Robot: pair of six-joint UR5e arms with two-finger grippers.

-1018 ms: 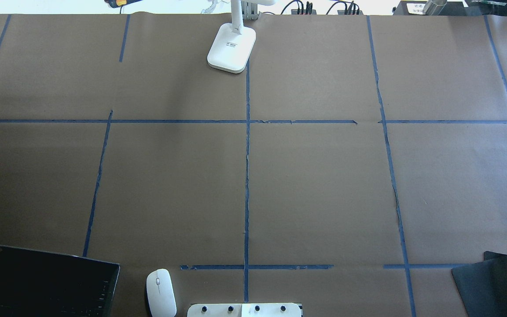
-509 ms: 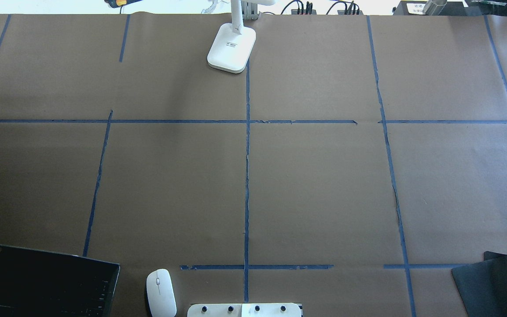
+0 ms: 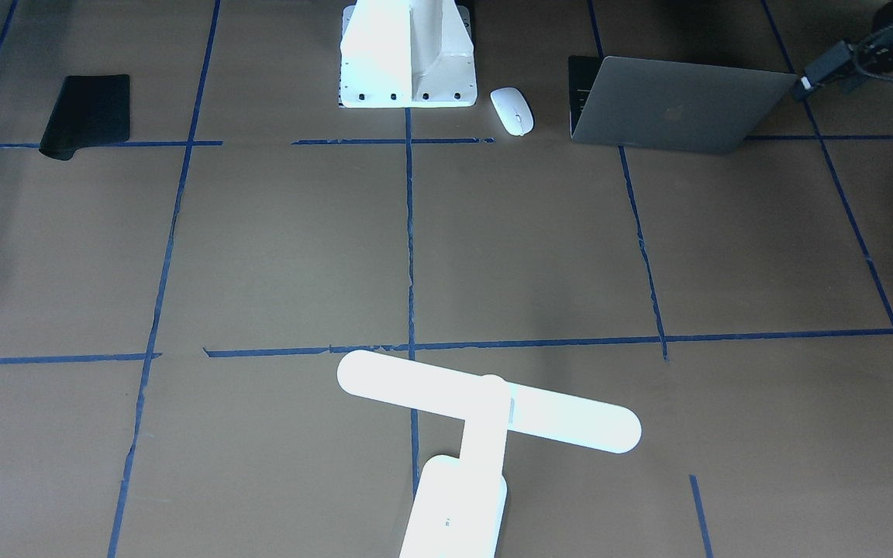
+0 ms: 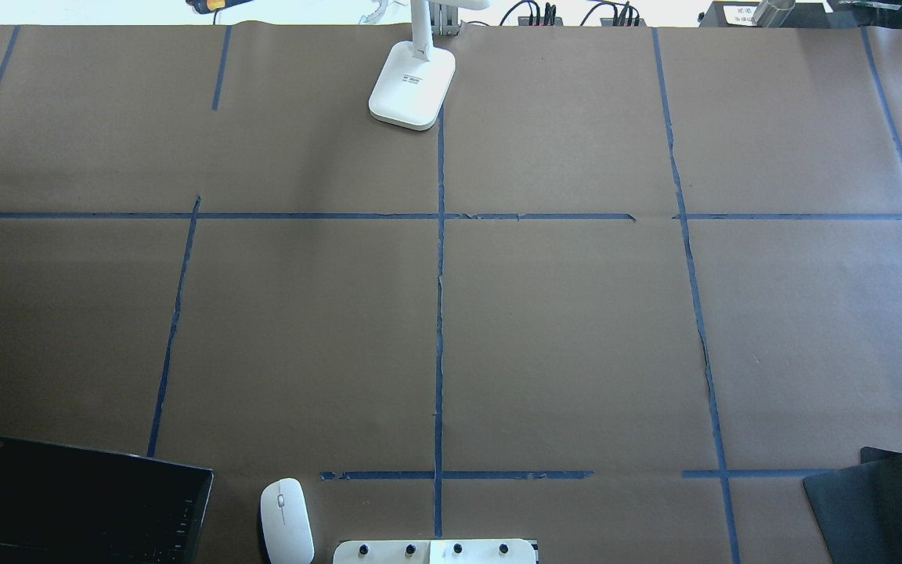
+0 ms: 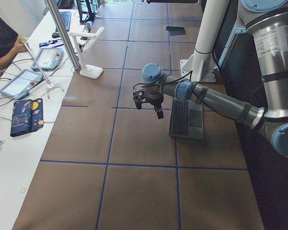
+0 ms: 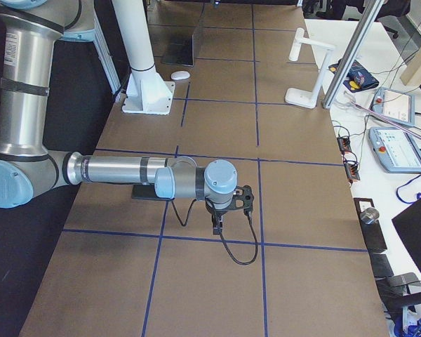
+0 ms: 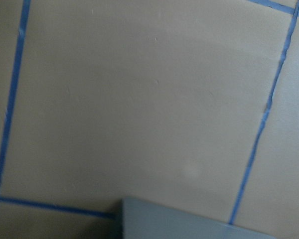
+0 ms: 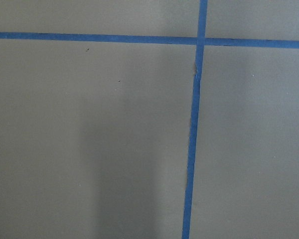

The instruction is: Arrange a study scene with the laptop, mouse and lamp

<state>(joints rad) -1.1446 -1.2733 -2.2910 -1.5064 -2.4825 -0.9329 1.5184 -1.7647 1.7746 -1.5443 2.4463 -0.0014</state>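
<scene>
1. Three task items, none arranged yet. The laptop (image 4: 67, 501) sits open at the table's near-left corner on the robot's side, with its screen dark and the lid's back toward the far edge.
2. Mouse (image 4: 286, 521): flat on the table just beside the laptop's right flank and not touching it. It is close to the near edge, next to the white pedestal (image 4: 435, 552).
3. Lamp (image 4: 412, 82): upright at the middle of the far edge, well apart from the other two.
4. Left gripper (image 5: 149, 103): hangs above the table just beyond the laptop's lid side. It shows in the side and front views, and its jaws stand open. Its wrist camera sees paper, blue tape (image 7: 261, 119) and a grey edge, probably the laptop.
5. Right gripper (image 6: 228, 210): hangs over bare table toward the right end, near the black pad (image 4: 866, 509). Its jaws are open too, and nothing is seen in its grasp.
6. Judgement: the task is at its start, and the laptop looks like the first move, for the left arm.
7. To do that step well:
   - Take the base, not the hinged lid — the lid would fold under load.
   - Slide it low rather than lifting it high.
   - Draw it away from the mouse so the mouse is not swept along.
   - Leave room beside the laptop for the mouse.
</scene>
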